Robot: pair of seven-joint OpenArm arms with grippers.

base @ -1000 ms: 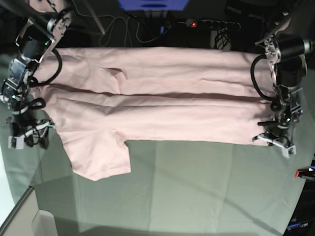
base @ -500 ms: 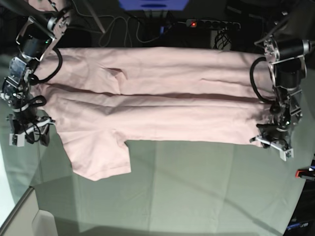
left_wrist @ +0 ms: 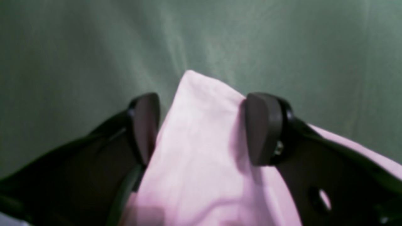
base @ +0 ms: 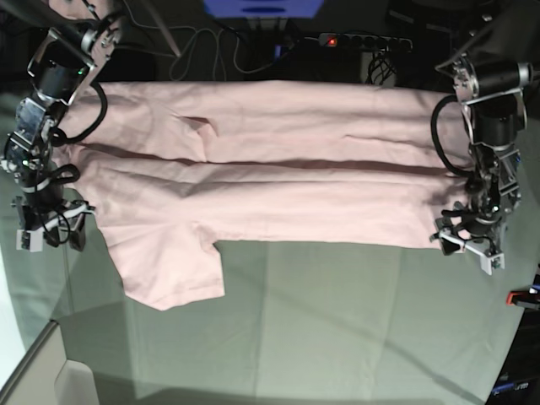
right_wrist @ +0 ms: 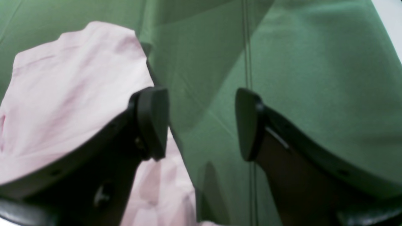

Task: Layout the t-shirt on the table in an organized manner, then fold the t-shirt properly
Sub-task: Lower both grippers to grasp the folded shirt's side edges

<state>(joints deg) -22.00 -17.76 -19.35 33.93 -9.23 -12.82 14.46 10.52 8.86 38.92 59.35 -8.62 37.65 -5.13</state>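
Well, shirt's whereabouts: the t-shirt (base: 253, 181) lies spread across the far half of the counter (base: 337, 329), stretched wide between the two arms, with one sleeve hanging toward the near side on the base view's left.
Lay of it: a long crease runs across its middle, so it looks to me partly doubled over, though I cannot say how many layers there are.
How it will handle: I'd judge it light, limp and thin; it will sag and drag rather than hold a shape, and it likely clings a bit to the cloth-covered counter instead of sliding freely.
Where to take hold: corners and hems seem best, pinching the edge low against the counter so one claw at each end can keep it taut; grabbing mid-panel would only bunch it.
Left claw (left_wrist: 201, 128): parted wide, its fingers (left_wrist: 262, 128) standing on either side of a pink corner of the shirt; the fabric sits between them and brushes the inner faces, but nothing looks pinched.
Right claw (right_wrist: 201, 124): also standing apart, with only green counter cloth showing in the gap; the shirt's edge (right_wrist: 78, 88) lies just beside and under one finger, not between the two.
Risk as I see it: a loose corner could flop back or fold under if pulled unevenly.
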